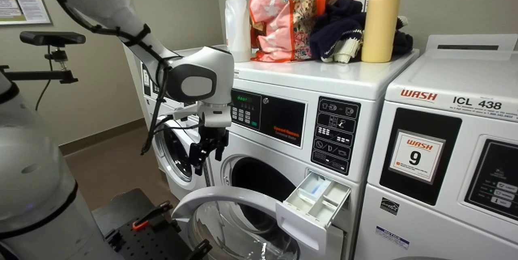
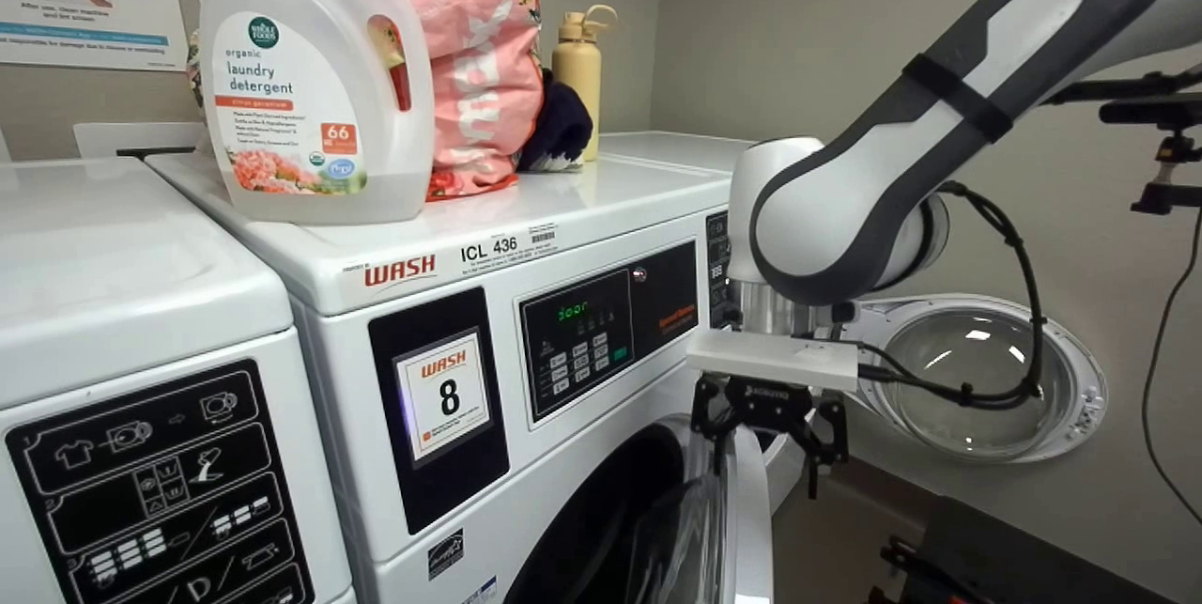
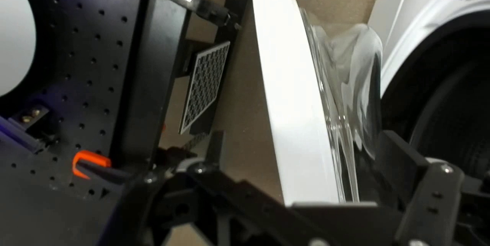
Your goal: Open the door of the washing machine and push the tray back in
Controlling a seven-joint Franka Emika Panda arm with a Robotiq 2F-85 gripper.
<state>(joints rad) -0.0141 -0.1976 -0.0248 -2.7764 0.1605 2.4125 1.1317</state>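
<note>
1. The tool [image 1: 209,162] is spread wide with nothing in it.
2. The door [image 1: 230,229] stands open, at 5 o'clock from the tool in an exterior view. It is probably heavy, stiff and slippery, so push its white rim [image 3: 300,100].
3. The tray [image 1: 316,203] pokes out of the washing machine [image 1: 283,157] at 4 o'clock. It looks light and thin; don't pinch, press its front [image 1: 301,229] gently.

Both exterior views are looking down at the door [image 1: 238,233] from opposite sides, sharing the control panel [image 2: 610,332] above it. Closer, the wrist view is facing down onto the door.
</note>
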